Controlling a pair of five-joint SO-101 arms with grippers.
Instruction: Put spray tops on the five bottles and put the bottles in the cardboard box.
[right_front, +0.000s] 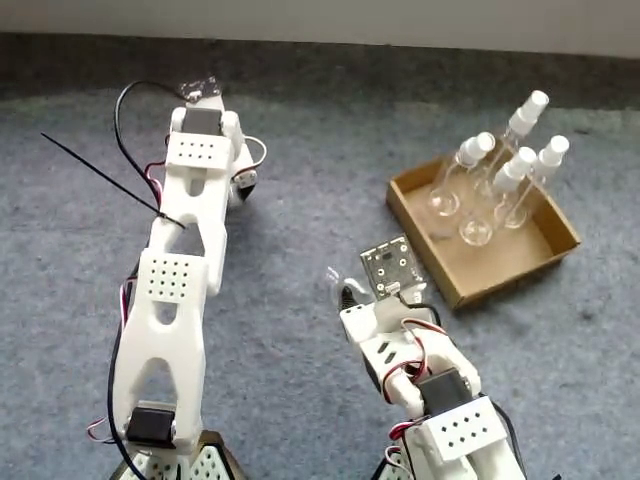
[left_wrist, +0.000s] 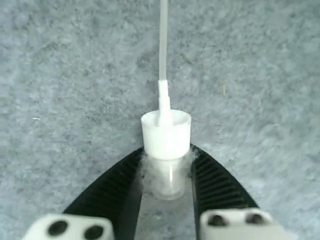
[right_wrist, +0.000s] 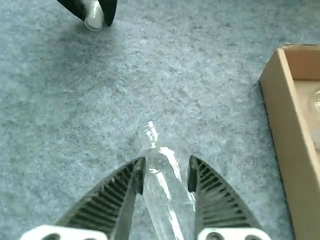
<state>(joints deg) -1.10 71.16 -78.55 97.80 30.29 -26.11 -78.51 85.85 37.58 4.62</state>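
Note:
My left gripper is shut on a white spray top, whose thin dip tube points away over the carpet. In the high view this left gripper is at the far left-centre. My right gripper is shut on a clear, uncapped bottle with its open neck pointing forward; from above, the right gripper is just left of the cardboard box. Several capped bottles stand in the box. The right wrist view shows the left gripper farther off.
Grey carpet covers the whole surface. The box's near wall lies close beside my right gripper. Black and coloured cables loop around the left arm. Open carpet separates the two grippers.

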